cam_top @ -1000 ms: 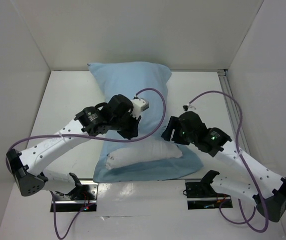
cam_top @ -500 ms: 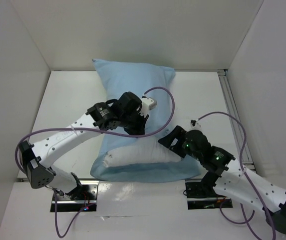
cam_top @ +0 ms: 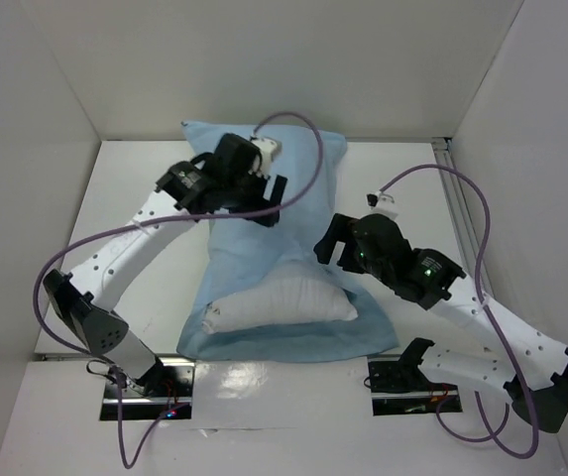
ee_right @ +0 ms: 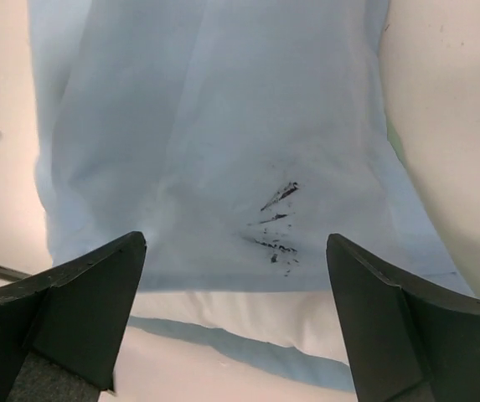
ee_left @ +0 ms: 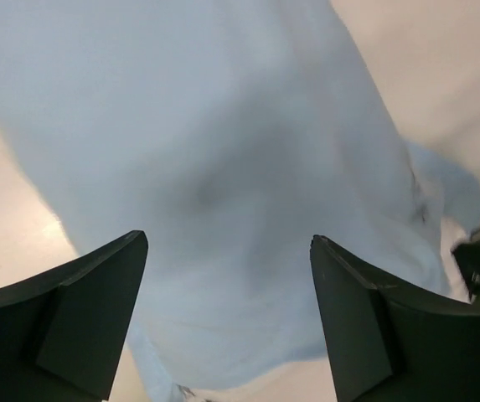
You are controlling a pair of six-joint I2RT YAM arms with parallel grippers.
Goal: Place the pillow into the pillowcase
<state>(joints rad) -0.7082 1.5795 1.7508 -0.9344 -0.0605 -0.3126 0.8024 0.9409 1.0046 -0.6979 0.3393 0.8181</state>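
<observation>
Pillowcase: the big, limp, light-blue cloth pillowcase (cam_top: 254, 253) lies lengthwise on the white tabletop (cam_top: 125, 169), running from the back wall toward the arm bases.
Pillow: the plump white fabric pillow (cam_top: 284, 300) shows as a wrinkled band across the near end of the pillowcase. Blue cloth covers it on the far side, and a strip of blue lies under its near side.
Left jaws: spread wide and holding nothing, over the far part of the pillowcase. In the left wrist view, smooth blue cloth (ee_left: 223, 167) fills the gap between them. The tips do not touch it.
Right jaws: spread wide and empty, at the pillowcase's right edge, about midway along its length. In the right wrist view, blue cloth (ee_right: 223, 126) with small dark smudges (ee_right: 275, 222) sits in the gap. The pillow's white edge (ee_right: 248, 322) lies low between the tips.
</observation>
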